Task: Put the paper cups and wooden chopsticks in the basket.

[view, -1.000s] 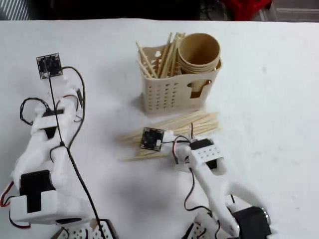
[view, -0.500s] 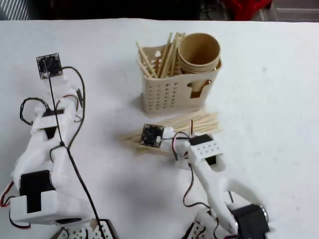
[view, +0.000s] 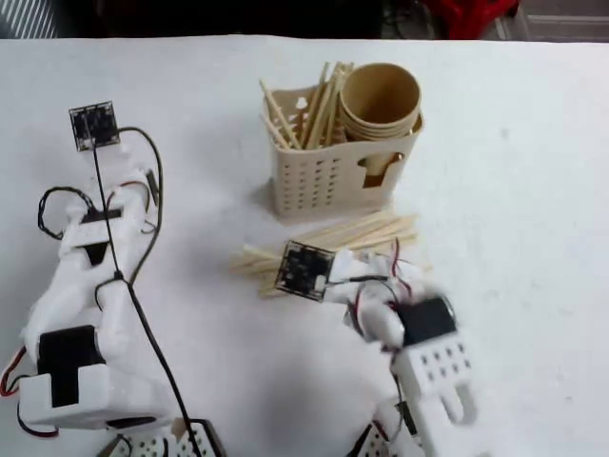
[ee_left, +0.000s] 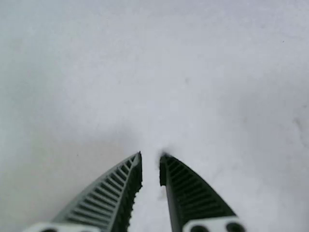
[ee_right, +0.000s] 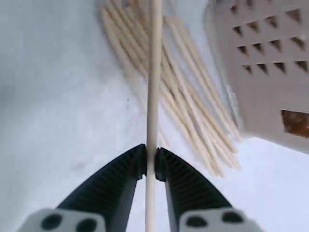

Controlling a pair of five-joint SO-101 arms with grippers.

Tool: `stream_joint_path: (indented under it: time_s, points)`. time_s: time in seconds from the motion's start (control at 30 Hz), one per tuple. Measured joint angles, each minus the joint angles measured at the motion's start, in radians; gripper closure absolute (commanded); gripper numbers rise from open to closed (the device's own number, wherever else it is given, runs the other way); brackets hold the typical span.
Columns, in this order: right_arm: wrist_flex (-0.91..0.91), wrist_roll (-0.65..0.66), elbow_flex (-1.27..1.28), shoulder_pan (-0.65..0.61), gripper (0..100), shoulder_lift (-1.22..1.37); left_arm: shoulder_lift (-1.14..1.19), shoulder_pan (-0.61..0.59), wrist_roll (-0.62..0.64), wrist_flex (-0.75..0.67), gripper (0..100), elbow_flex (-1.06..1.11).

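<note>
Pinching a single wooden chopstick [ee_right: 153,72] between its jaws, the right gripper [ee_right: 150,166] sits low over the loose pile [ee_right: 193,111] lying on the table [view: 533,190] just beside the basket [view: 333,181]. The grip is partway along the stick, not at an end, and the stick runs straight out in line with the gripper. That looks like a one-at-a-time pick, so the rest of the pile doesn't scatter. The paper cups [view: 381,100] are already stacked in one end of the basket. Standing chopsticks [view: 304,109] lean in the other end, so my read is that only the pile is left. The left gripper [ee_left: 150,169] has its jaws nearly together with nothing between them. It is over bare table, well apart from the basket, probably parked to keep the lane free.
</note>
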Motion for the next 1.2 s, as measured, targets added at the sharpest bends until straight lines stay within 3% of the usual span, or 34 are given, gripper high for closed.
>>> stream_joint_path:
  time_s: [0.27, 0.53, 0.8, 1.03, 1.2]
  points:
    - [-0.075, -0.327, -0.005, -0.002, 98.2, -0.308, 0.000, 0.000, 0.000, 0.000, 92, 0.000]
    - [-0.407, -0.635, -0.155, -0.002, 98.2, -0.354, 0.000, 0.000, 0.000, 0.000, 92, 0.000]
    - [-0.641, -0.760, -0.425, -0.002, 98.1, 0.057, 0.000, 0.000, 0.000, 0.000, 92, 0.000]
    - [-0.690, -0.784, -0.743, -0.002, 98.1, 0.557, 0.000, 0.000, 0.000, 0.000, 92, 0.000]
    - [-0.747, -0.786, -0.750, -0.002, 98.2, 0.718, 0.000, 0.000, 0.000, 0.000, 91, -0.005]
